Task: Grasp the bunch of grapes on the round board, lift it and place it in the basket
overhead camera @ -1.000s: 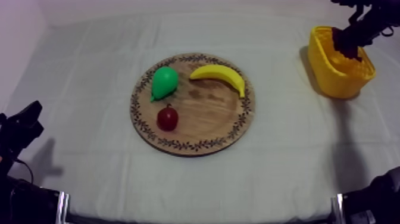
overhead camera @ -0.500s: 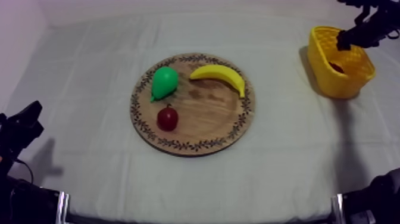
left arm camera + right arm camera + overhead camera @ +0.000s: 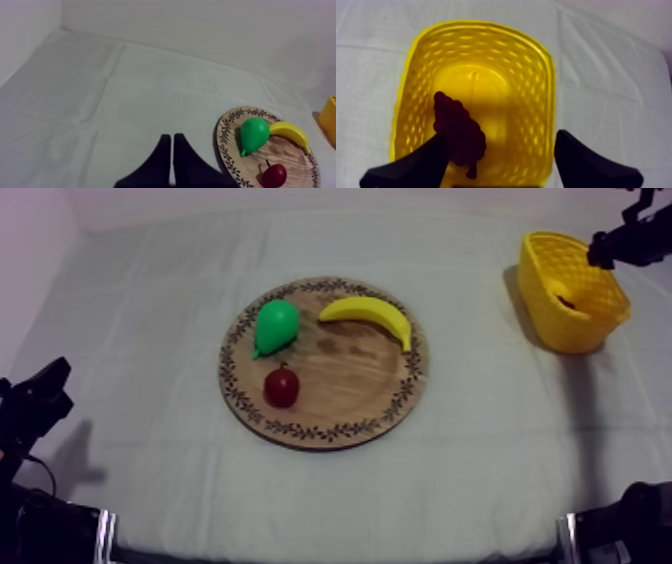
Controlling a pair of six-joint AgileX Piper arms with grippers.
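**Grapes in the basket, right gripper open above them**

The right gripper (image 3: 603,250) (image 3: 502,137) hangs over the basket (image 3: 572,330) (image 3: 486,26), above its far rim in the top view. Its fingers (image 3: 411,167) stand wide apart, with nothing clamped between them. Beneath them the grapes (image 3: 458,131) (image 3: 565,300) lie inside the basket, on its floor and toward one wall. One finger shows just beside the bunch; whether it touches the bunch cannot be told. The basket stands upright on the cloth (image 3: 480,468) at the table's far right, well apart from the board (image 3: 350,378) (image 3: 295,155).

The board lies flat near the middle of the table and bears three fruits. The pear (image 3: 275,325) (image 3: 254,134) lies at its far left part, and the banana (image 3: 368,313) (image 3: 290,134) curves along the far rim just beside it. The small red fruit (image 3: 281,386) (image 3: 274,175) sits nearer, below the pear and apart from it.

The left gripper (image 3: 40,398) (image 3: 172,137) sits low at the table's left edge, well apart from the board. Its fingers lie together in a narrow wedge over bare cloth, holding nothing.
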